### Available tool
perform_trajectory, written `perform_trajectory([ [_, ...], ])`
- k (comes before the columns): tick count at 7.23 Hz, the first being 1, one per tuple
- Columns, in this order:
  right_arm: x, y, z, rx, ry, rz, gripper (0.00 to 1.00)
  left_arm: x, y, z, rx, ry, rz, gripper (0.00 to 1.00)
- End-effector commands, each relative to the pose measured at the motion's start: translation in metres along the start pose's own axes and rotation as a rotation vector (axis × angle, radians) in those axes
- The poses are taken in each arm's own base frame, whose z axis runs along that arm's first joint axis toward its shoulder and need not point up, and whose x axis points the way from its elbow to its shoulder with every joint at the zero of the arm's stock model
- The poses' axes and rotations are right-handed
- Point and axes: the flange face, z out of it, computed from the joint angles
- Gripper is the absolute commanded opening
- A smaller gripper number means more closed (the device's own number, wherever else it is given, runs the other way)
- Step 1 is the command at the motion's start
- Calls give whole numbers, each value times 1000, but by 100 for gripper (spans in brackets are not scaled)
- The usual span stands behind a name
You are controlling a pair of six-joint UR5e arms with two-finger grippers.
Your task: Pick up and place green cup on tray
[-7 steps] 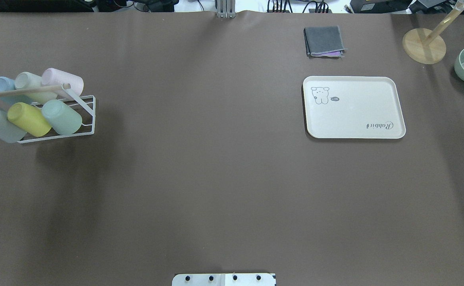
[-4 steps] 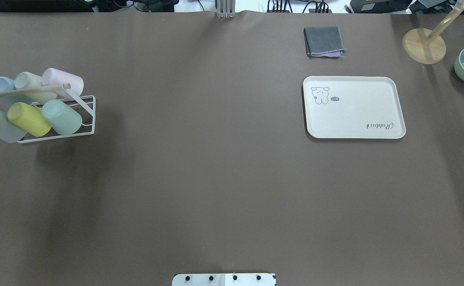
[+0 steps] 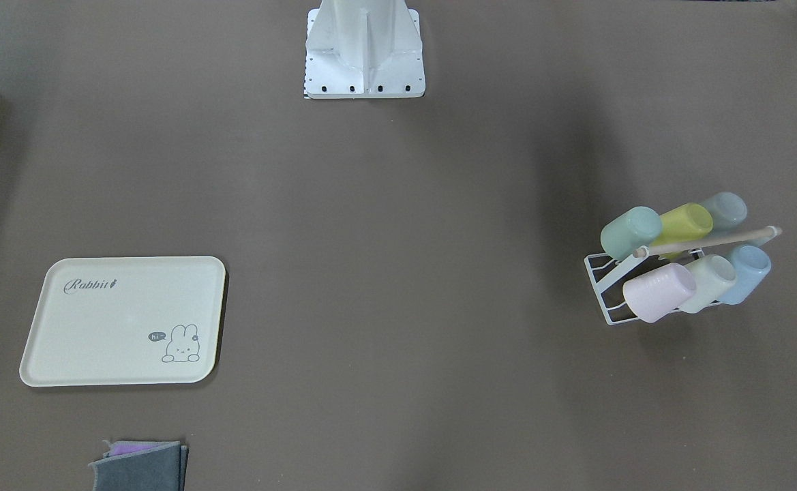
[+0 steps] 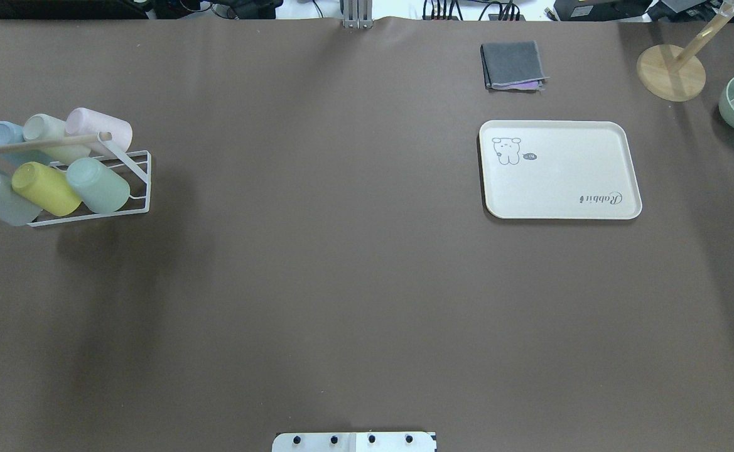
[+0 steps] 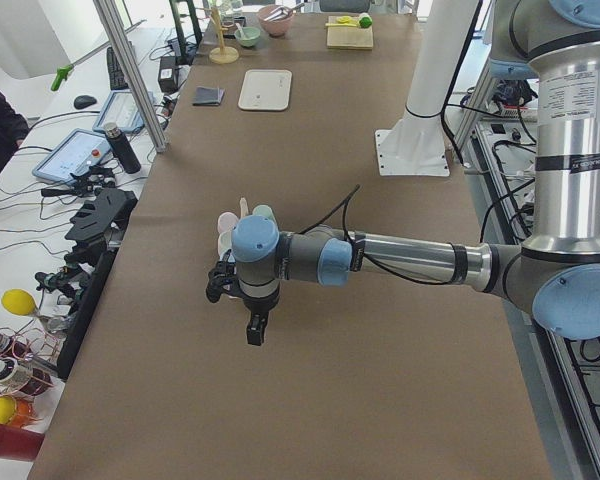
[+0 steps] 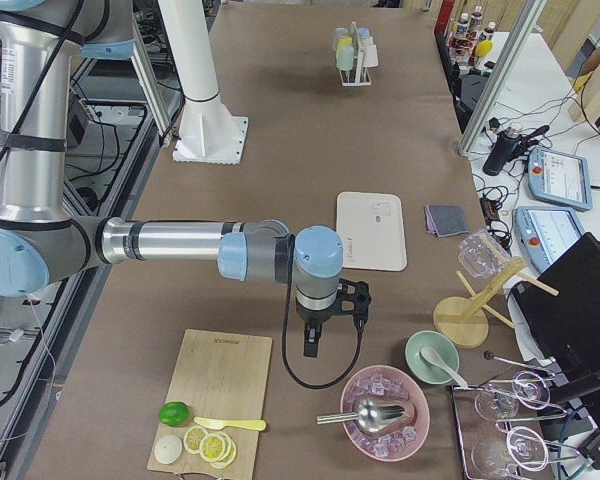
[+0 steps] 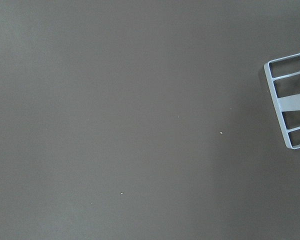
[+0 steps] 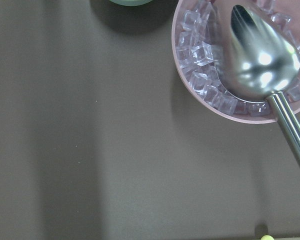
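The left pincer [image 5: 254, 335] is shown only from the table's end. It is hung point-down over bare brown table, and whether it is open or closed cannot be told. The green cup [image 4: 98, 185] is found just beyond this pincer, farther along the table, laid tilted in a white wire rack [image 4: 149, 185]. It is placed at the end of the row nearer the robot, with a yellow cup [image 4: 45, 188] just beside it. In the left wrist view only a corner of the rack is caught, at the right edge.

The tray [image 4: 561, 182] is laid flat, well apart from the left pincer and toward the right pincer's end of the table. The right pincer [image 6: 311, 345] is likewise seen only from the side, pointed down over bare table, and its state cannot be told either. The tray is set just beyond it, toward the table's middle. A wooden board [image 6: 220, 375] is seen on its robot side. A pink bowl [image 8: 174, 50] of ice with a metal scoop [image 8: 260, 55] is seen on its other side.
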Motion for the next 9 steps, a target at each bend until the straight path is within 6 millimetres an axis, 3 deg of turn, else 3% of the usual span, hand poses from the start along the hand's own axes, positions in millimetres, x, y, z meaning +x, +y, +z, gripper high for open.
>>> perform_trajectory([
  [1, -1, -1, 44, -85, 10, -20, 100, 18, -4, -21, 8, -2, 5, 99],
  [2, -1, -1, 44, -85, 10, -23, 100, 54, -17, -49, 24, -16, 43, 99],
  [3, -7, 0, 37, -70, 7, -37, 100, 96, -22, -63, 20, -61, 109, 99],
  [4, -11, 1, 32, -61, 8, -42, 100, 147, -26, -71, 15, -58, 197, 99],
  [6, -33, -6, 10, -14, -8, -89, 100, 264, -13, -86, -112, -216, 360, 99],
  [7, -37, -10, 15, -26, -14, -86, 100, 337, -52, -110, -195, -261, 392, 99],
  [8, -61, -27, 11, -19, -52, -120, 99, 397, -71, -102, -268, -361, 470, 99],
  [9, -95, -43, 16, -14, -108, -191, 99, 427, -56, -88, -261, -413, 560, 98],
])
